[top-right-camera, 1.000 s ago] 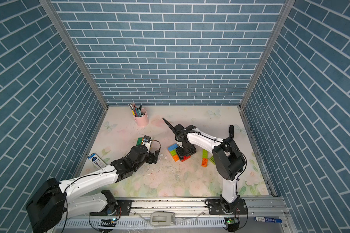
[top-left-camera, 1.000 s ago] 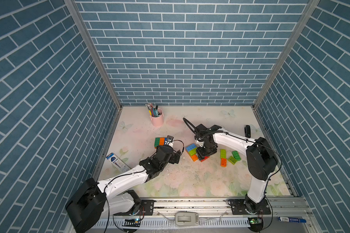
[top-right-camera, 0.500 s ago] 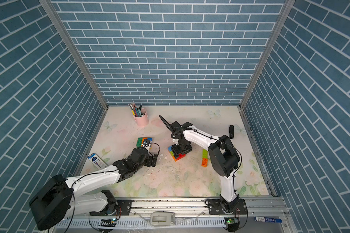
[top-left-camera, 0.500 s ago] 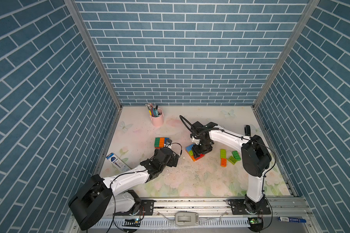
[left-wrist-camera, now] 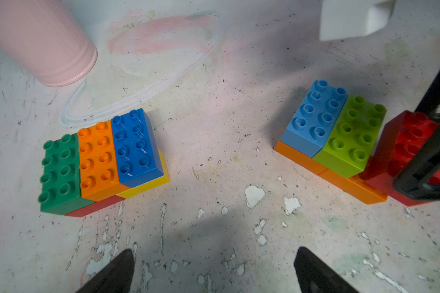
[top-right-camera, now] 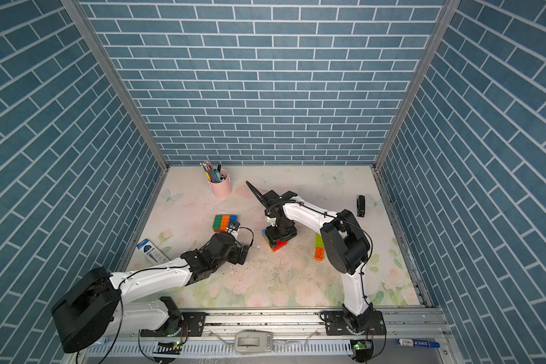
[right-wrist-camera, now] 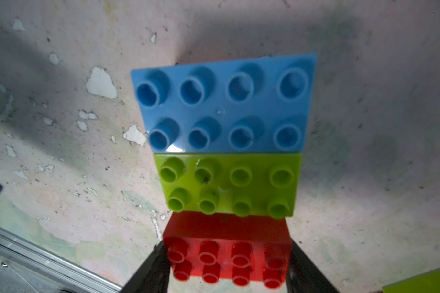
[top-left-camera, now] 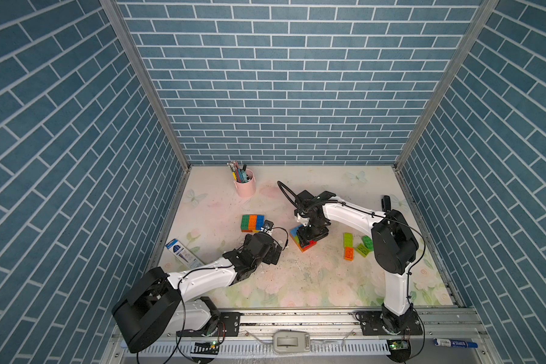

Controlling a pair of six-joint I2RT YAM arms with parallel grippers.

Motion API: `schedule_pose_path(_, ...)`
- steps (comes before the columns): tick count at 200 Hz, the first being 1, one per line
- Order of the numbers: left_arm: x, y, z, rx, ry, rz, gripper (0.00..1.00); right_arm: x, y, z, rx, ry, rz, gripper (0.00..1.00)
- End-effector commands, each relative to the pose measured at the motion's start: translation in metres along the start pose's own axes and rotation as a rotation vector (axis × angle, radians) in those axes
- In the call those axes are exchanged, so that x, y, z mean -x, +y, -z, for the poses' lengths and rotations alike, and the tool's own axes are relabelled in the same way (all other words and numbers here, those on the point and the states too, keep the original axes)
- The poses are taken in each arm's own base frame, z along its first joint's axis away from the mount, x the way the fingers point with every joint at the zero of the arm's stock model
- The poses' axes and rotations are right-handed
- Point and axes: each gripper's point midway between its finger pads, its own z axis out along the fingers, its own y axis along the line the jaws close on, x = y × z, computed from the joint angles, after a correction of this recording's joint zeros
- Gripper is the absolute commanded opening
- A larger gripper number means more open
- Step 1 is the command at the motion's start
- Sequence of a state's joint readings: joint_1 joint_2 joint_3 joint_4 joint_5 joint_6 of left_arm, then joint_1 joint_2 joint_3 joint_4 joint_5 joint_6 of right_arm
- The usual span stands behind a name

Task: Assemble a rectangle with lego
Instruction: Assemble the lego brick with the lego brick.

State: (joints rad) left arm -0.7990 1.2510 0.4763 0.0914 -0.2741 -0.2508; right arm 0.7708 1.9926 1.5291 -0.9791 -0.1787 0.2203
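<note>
Two lego blocks stand mid-table. The left lego block [top-left-camera: 252,223] [top-right-camera: 225,222] [left-wrist-camera: 99,162] has green, orange and blue bricks on a red and yellow layer. The right lego block [top-left-camera: 297,241] [top-right-camera: 271,244] [left-wrist-camera: 333,132] has blue and lime bricks on an orange layer. At its end sits a red brick [right-wrist-camera: 228,256] [left-wrist-camera: 407,137], and my right gripper [right-wrist-camera: 228,263] [top-left-camera: 312,234] is shut on it from above. My left gripper [left-wrist-camera: 214,269] [top-left-camera: 273,252] hangs open and empty over bare table, nearer the front than both blocks.
Loose lime, orange and green bricks [top-left-camera: 355,247] [top-right-camera: 319,247] lie right of the right block. A pink pen cup [top-left-camera: 245,186] [left-wrist-camera: 41,43] stands at the back. A blue-white box [top-left-camera: 183,257] lies by the left wall, a black object [top-left-camera: 385,203] by the right wall.
My right gripper has shifted a little left, and the red brick with it. My left arm has drawn back from the left block toward the front, its gripper opened wide.
</note>
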Motion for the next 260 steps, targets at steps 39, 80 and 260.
schedule_pose_path(39, 0.005, -0.005, 0.0, -0.021, -0.023, 0.0, 0.99, 0.005, -0.002, -0.005, -0.023, 0.004, 0.006, 0.48)
schedule_pose_path(80, 0.005, -0.005, 0.001, -0.024, -0.026, 0.003, 0.99, 0.007, -0.004, -0.006, -0.028, -0.002, 0.004, 0.48)
schedule_pose_path(260, 0.004, -0.001, 0.005, -0.012, -0.04, 0.002, 0.99, -0.001, -0.018, -0.019, -0.131, 0.022, -0.055, 0.42)
